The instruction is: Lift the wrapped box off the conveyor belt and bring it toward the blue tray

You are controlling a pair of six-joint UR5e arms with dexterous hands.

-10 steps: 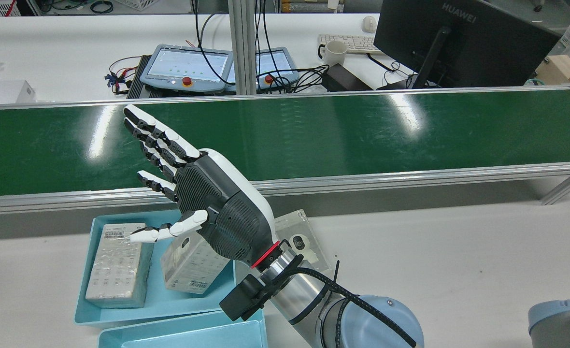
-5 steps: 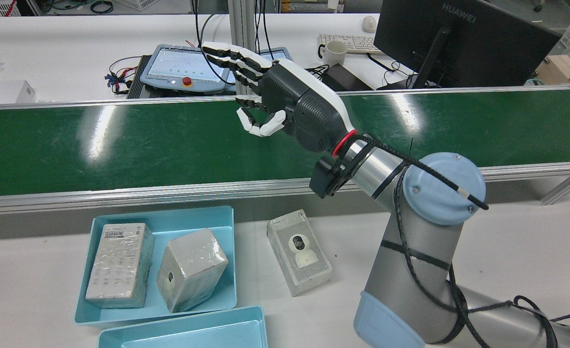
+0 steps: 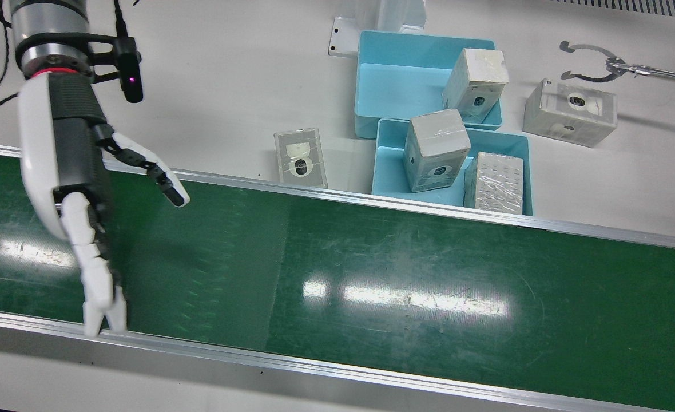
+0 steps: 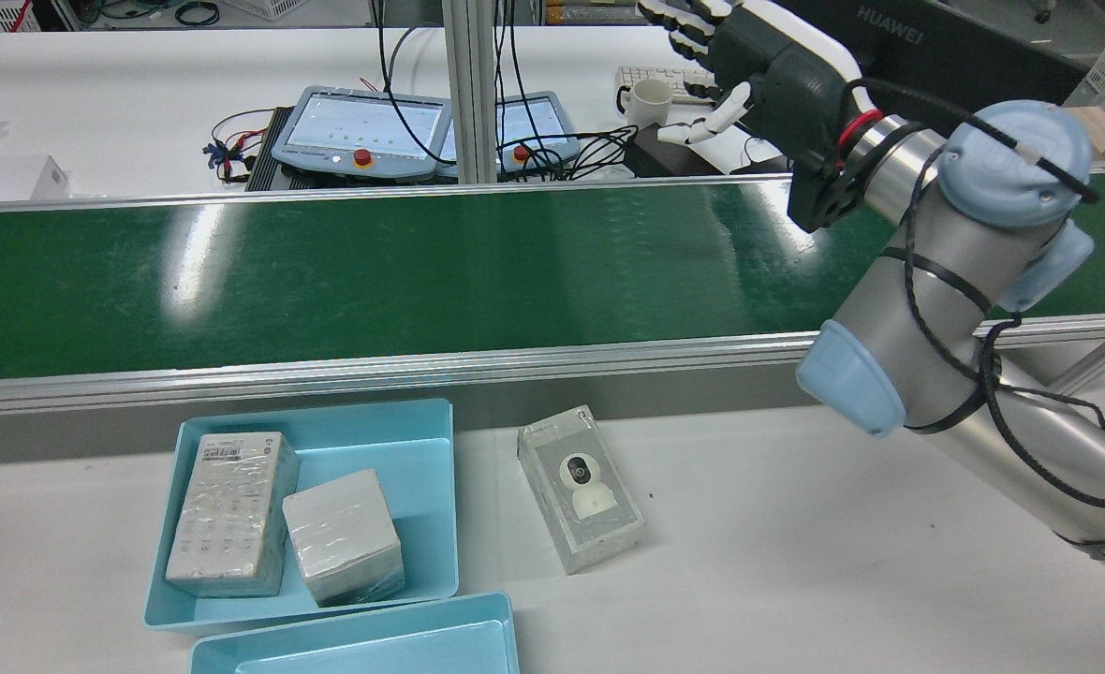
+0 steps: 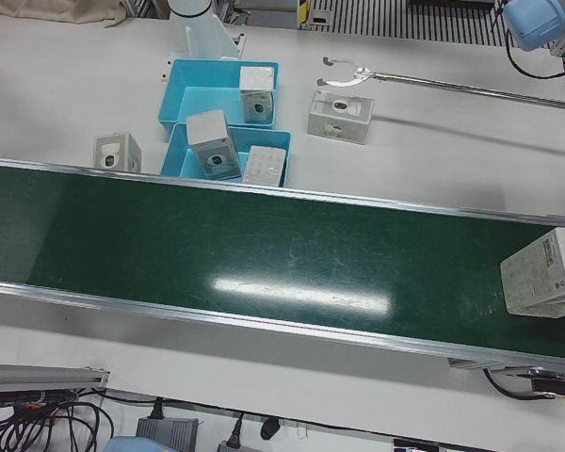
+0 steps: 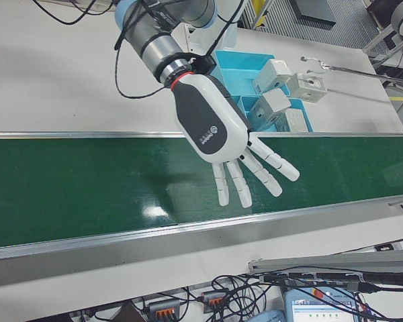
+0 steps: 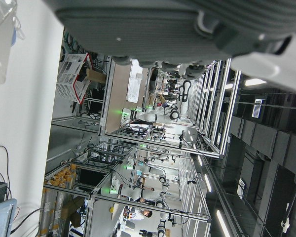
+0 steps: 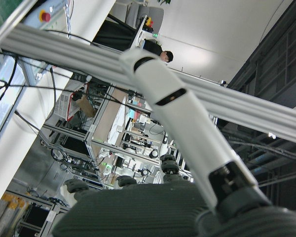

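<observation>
Right hand (image 3: 66,171) hangs above the green belt (image 3: 372,274), fingers spread wide and straight, nothing in its grasp. In the rear view we see it raised high over the belt's far edge. Of the left hand (image 7: 187,24) we get only a dark slab of palm in its own camera; we cannot tell how its fingers stand.

Two blue trays sit side by side on the white table, just beside the belt. The nearer tray (image 3: 383,166) holds two wrapped boxes: a blocky one (image 3: 435,150) standing up and a flat one (image 3: 495,182) lying beside it. The farther tray (image 3: 400,86) holds one box (image 3: 475,77) tilted against its wall.

Loose on the table we note a camera box (image 3: 300,157) near the trays, and another box (image 3: 570,113) by a grabber tool (image 3: 595,63).

The task's box (image 5: 543,273) lies on the belt at the right edge of the left-front view, well apart from the trays. It is pale, oblong, and partly cut off by the frame.
</observation>
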